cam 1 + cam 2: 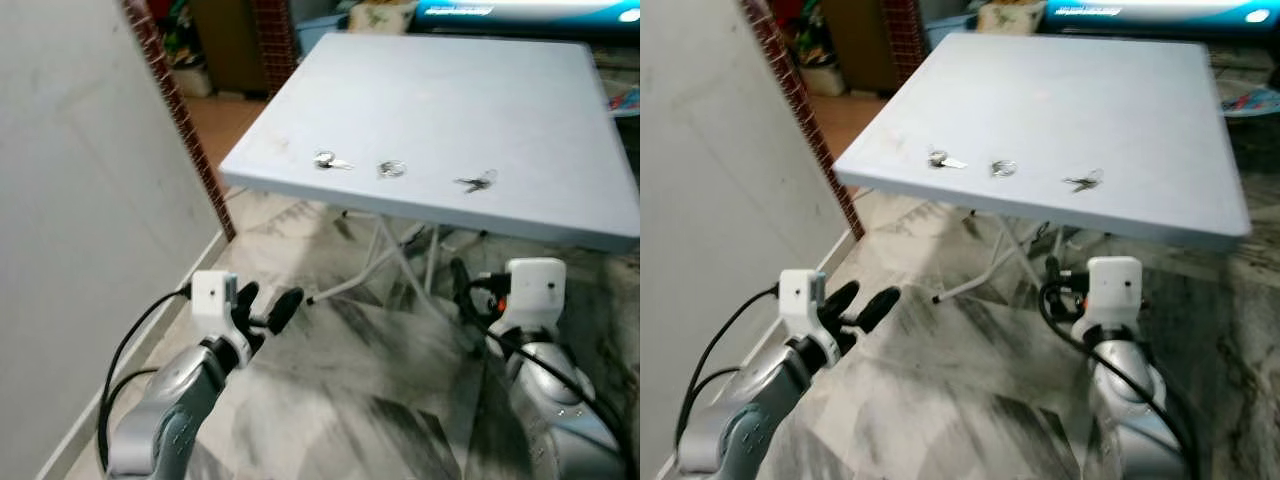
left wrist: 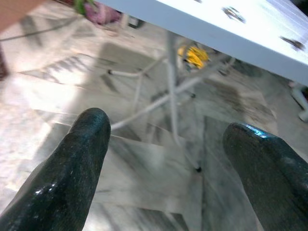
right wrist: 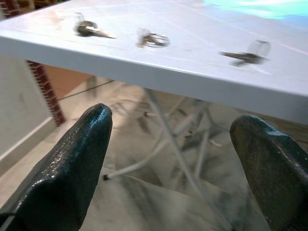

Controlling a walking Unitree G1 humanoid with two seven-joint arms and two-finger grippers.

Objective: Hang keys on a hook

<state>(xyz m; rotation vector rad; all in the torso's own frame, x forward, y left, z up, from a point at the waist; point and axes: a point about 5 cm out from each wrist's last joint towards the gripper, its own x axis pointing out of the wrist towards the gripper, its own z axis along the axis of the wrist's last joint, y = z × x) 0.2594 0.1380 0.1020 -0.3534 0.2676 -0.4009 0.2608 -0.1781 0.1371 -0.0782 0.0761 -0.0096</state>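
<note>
We are holding both sets of fingers spread wide, gripping nothing: the left gripper (image 1: 265, 305) is hovering at about tabletop height over the marbled floor (image 1: 330, 400), and the right gripper (image 3: 175, 159) is pointing at the near edge of the white folding table (image 1: 450, 90). Three sets of keys (image 1: 332, 161) (image 1: 391, 169) (image 1: 478, 182) are lying in a row near that edge.
</note>
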